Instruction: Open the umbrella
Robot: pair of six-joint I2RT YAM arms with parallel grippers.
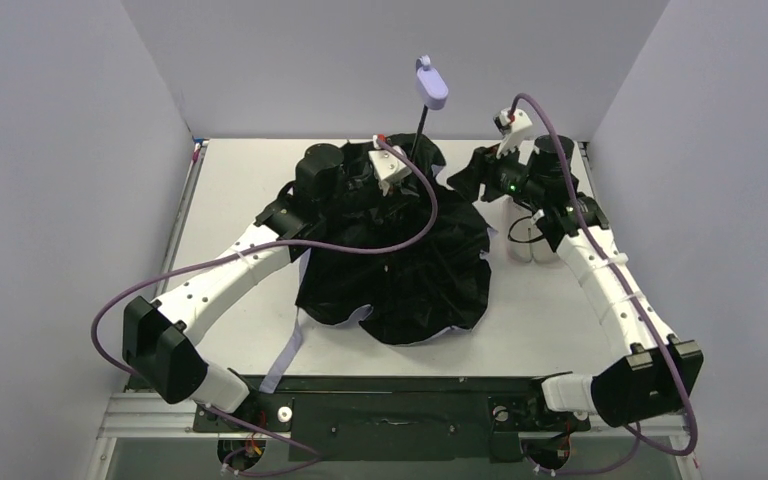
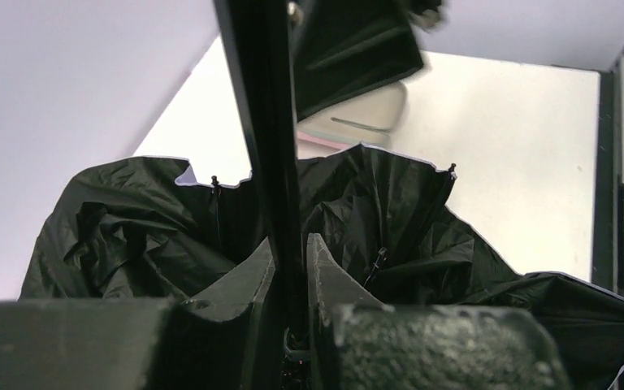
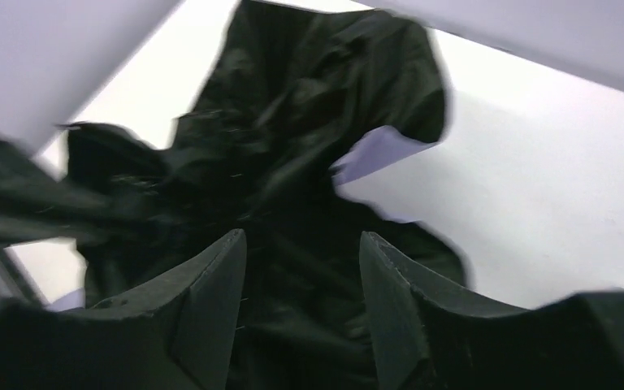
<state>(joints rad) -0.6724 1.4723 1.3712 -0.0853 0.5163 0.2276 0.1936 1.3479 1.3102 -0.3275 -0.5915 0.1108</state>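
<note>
1. A compact umbrella [image 1: 400, 270] with a crumpled black canopy underside facing up is seen held by the left gripper above the flat white table [image 1: 230, 200], roughly at its centre and towards the far side; the canopy [image 2: 130, 219] is spread loosely in folds rather than stretched taut.
2. The umbrella's thin black shaft [image 1: 422, 125] is tilted up and away from the canopy; it is topped by a small lilac handle [image 1: 432, 85] held high above the table's far edge.
3. The left gripper [image 1: 397, 168] is placed at the base of the shaft, over the far part of the canopy; in the left wrist view the left gripper [image 2: 291, 256] is shown clamped on the shaft [image 2: 256, 122], with both jaws pressed against its sides.
4. The right gripper [image 1: 460, 182] is positioned just beside the canopy's far right edge; in the right wrist view the right gripper [image 3: 302, 272] is seen with its dark fingers [image 3: 211, 301] set apart; black fabric fills the view beyond the gap, and whether it is touched cannot be told, as the view is blurred.
5. A patch of the pale lilac outer side [image 3: 382, 150] is exposed where the canopy edge is folded over.
6. A pale oblong sleeve [image 1: 535, 245] is found on the table under the right arm, apart from the canopy; a pale lilac strip [image 1: 285, 355] lies at the canopy's near left edge.
</note>
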